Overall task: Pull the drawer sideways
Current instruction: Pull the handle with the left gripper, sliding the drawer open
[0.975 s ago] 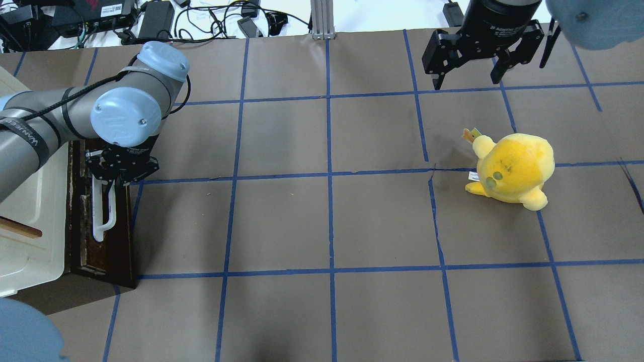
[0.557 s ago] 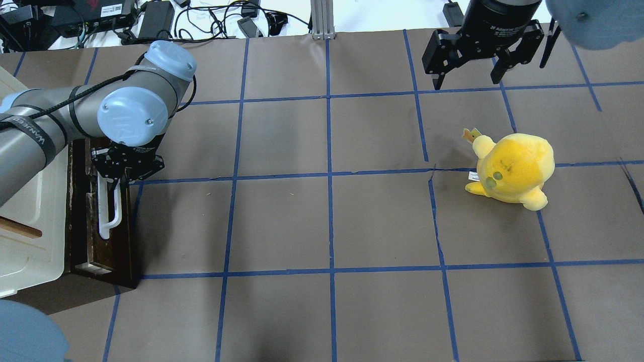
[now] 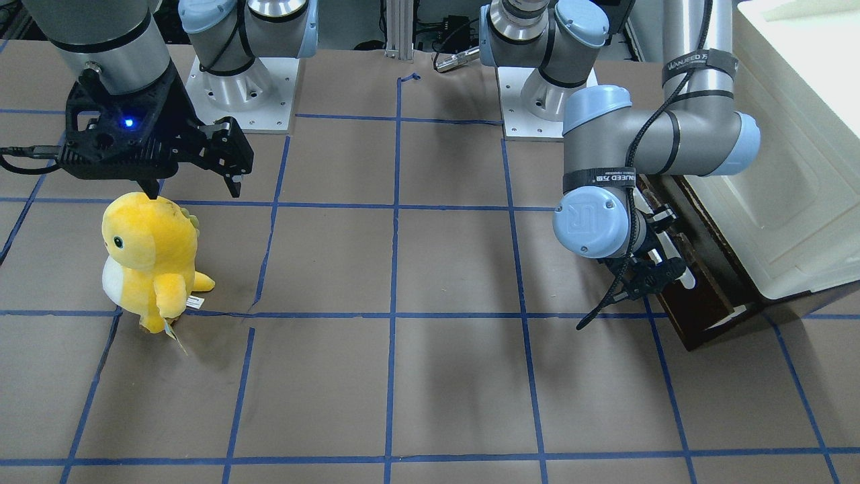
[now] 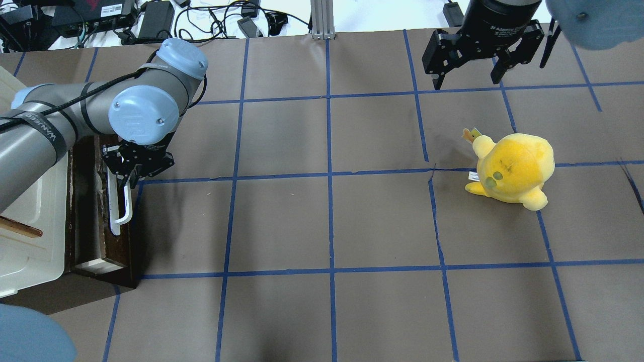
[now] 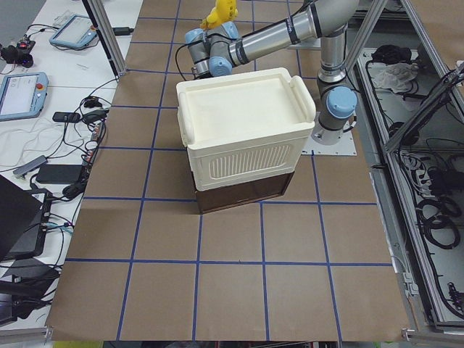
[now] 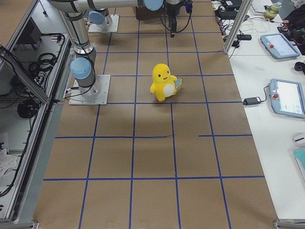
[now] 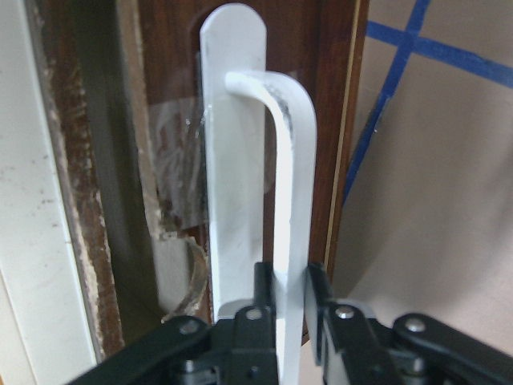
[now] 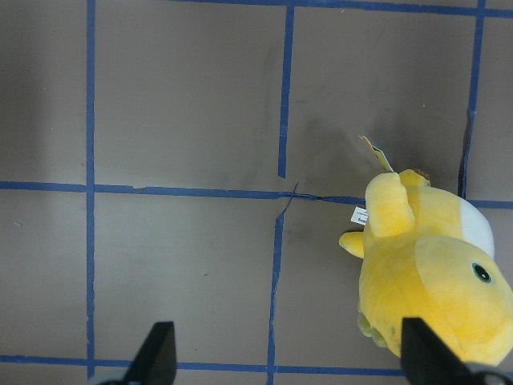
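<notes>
The drawer (image 4: 103, 241) has a dark brown front and a long white bar handle (image 4: 121, 211). It sticks out a little from the cream-white cabinet (image 4: 30, 221) at the table's left edge. My left gripper (image 4: 126, 182) is shut on the far end of the handle. The left wrist view shows both fingers clamped on the white bar (image 7: 292, 200), with the gripper (image 7: 287, 305) at the bottom. In the front-facing view the left gripper (image 3: 662, 272) is at the drawer (image 3: 699, 296). My right gripper (image 4: 468, 83) is open and empty, high above the far right of the table.
A yellow plush toy (image 4: 510, 168) stands on the right half of the table, just below the right gripper (image 3: 191, 188) in the front-facing view. It also shows in the right wrist view (image 8: 433, 273). Brown paper with blue tape lines covers the table. Cables and devices lie beyond its far edge.
My left arm has moved to the right with the handle held. The drawer has slid further out of the cabinet. The right arm and the plush toy have not moved.
</notes>
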Tool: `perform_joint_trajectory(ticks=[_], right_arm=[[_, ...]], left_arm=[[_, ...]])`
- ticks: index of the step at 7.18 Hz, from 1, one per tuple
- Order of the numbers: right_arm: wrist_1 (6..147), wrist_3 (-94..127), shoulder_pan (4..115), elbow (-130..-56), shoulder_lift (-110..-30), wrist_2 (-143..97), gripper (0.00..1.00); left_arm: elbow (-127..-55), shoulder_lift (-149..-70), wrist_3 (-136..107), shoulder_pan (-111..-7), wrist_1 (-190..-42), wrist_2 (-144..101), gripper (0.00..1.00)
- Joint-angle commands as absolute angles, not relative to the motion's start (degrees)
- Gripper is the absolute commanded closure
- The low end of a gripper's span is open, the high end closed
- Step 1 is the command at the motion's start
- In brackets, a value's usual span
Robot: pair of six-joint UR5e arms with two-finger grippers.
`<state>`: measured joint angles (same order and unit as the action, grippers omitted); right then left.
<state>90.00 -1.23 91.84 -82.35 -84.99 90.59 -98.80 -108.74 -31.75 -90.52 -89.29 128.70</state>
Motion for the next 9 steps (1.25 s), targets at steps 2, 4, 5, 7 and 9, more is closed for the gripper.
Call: perform_joint_trajectory(ticks=[2, 4, 5, 7, 9], right_arm=[[90.0, -1.32, 91.85, -82.35, -84.99, 90.61, 0.0], [90.0, -1.23, 91.85, -82.35, -84.99, 90.53, 0.0], [90.0, -1.23, 91.85, -82.35, -84.99, 90.53, 0.0], [90.0, -1.23, 91.85, -82.35, -84.99, 90.53, 0.0], [90.0, -1.23, 91.85, -82.35, -84.99, 90.53, 0.0]], left_arm=[[-98.7, -108.72, -32.43, -91.93, -89.3, 128.58, 0.97], [-96.61, -109.16, -32.96, -93.34, -89.38, 125.97, 0.96], [-96.24, -109.16, -32.96, -93.34, -90.43, 125.77, 0.97], [-96.15, -109.16, -32.96, -93.6, -90.44, 125.77, 0.97], [-96.15, -109.51, -33.83, -94.65, -90.44, 125.77, 0.97]])
